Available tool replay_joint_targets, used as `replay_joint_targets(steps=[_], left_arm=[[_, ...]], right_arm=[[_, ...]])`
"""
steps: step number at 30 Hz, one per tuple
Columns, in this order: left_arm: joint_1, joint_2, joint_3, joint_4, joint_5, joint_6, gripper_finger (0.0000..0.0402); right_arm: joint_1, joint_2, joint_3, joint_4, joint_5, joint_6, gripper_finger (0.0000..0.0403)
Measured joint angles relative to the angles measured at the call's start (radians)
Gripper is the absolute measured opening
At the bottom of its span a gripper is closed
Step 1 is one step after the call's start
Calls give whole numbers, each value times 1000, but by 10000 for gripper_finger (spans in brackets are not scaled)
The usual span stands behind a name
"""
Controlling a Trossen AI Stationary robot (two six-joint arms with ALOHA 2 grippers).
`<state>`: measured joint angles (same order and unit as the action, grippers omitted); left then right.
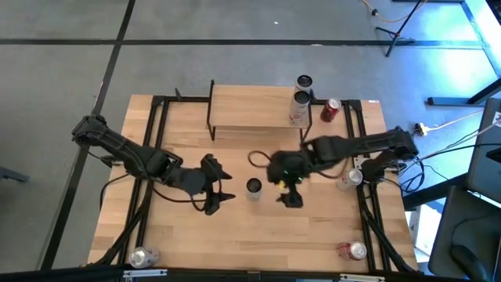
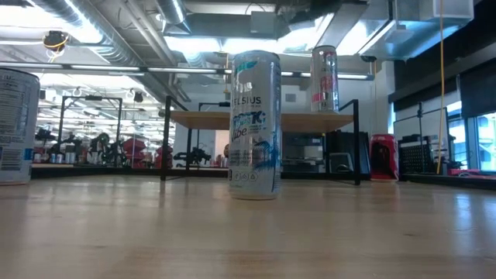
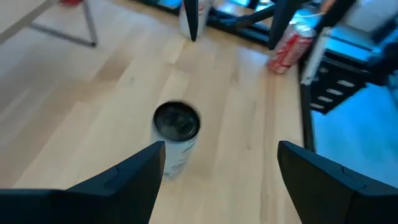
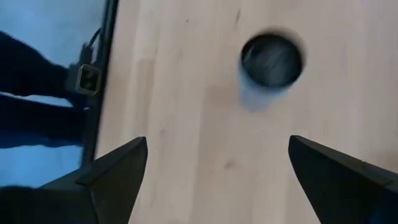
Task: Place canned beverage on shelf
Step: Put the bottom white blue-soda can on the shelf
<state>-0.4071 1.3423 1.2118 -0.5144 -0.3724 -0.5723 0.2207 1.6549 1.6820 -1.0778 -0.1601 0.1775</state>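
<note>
A white-and-blue beverage can (image 1: 254, 188) stands upright on its base in the middle of the table. It also shows in the low view (image 2: 256, 124), the left wrist view (image 3: 176, 134) and the right wrist view (image 4: 272, 60). My left gripper (image 1: 223, 182) is open just left of it, and its fingers (image 3: 221, 149) face the can without touching it. My right gripper (image 1: 291, 197) is open just right of the can and higher, looking down on its top (image 4: 217, 146). The shelf (image 1: 250, 110) stands at the far middle, and a tall can (image 1: 299, 110) stands on its right end.
A red can (image 1: 331, 110) lies right of the shelf. Another can (image 1: 304, 82) shows at the shelf's right end. Further cans lie at the table's right edge (image 1: 350, 178), near right corner (image 1: 354, 251) and near left corner (image 1: 145, 256). A black frame runs along the table's sides.
</note>
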Motion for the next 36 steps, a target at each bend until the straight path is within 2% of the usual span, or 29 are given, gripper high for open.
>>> replay_joint_targets(steps=[7,13,16,21,27,36], left_arm=[[57,13,1,4,26,112,300],[129,92,0,15,136,171,328],[152,143,0,46,110,179,334],[165,201,0,77,74,193,332],[170,281,-1,144,158,266,332],[182,390,-1,184,178,321,331]], right_arm=[[101,-191,-231,85,203,241,376],[165,-313,-413,218,272,399,376],[186,-340,-469,232,302,458,376],[208,-347,-509,248,308,517,376],[205,-347,-533,283,307,525,376],[205,-346,-533,301,308,528,376]])
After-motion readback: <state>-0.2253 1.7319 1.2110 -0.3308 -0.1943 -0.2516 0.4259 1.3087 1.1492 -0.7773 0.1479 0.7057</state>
